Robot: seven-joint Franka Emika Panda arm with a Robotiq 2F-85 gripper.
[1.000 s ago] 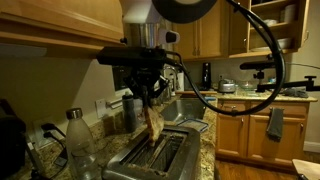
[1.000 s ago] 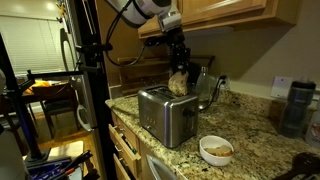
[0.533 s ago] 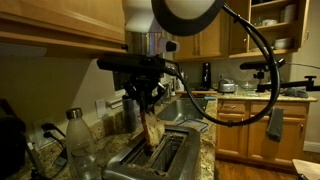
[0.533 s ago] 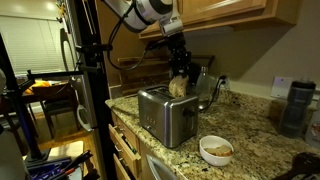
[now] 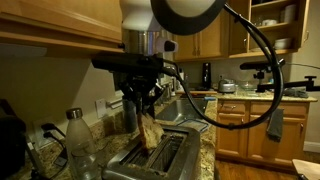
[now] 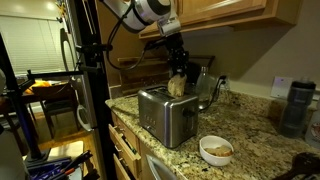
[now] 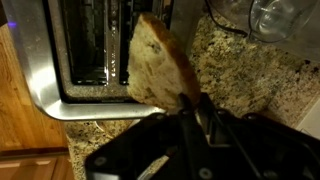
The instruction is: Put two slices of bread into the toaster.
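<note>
The silver toaster stands on the granite counter, its two dark slots facing up; it also shows in the wrist view. My gripper hangs right over it, shut on a golden-brown slice of bread. The slice hangs upright with its lower edge at the toaster's top, over a slot. More bread shows in the white bowl on the counter.
A white bowl sits on the counter near the toaster. A glass bottle stands beside the toaster, a dark jar at the counter's far end. Wooden cabinets hang close above.
My gripper has barely moved with the slice, keeping its lower edge at the toaster's top.
</note>
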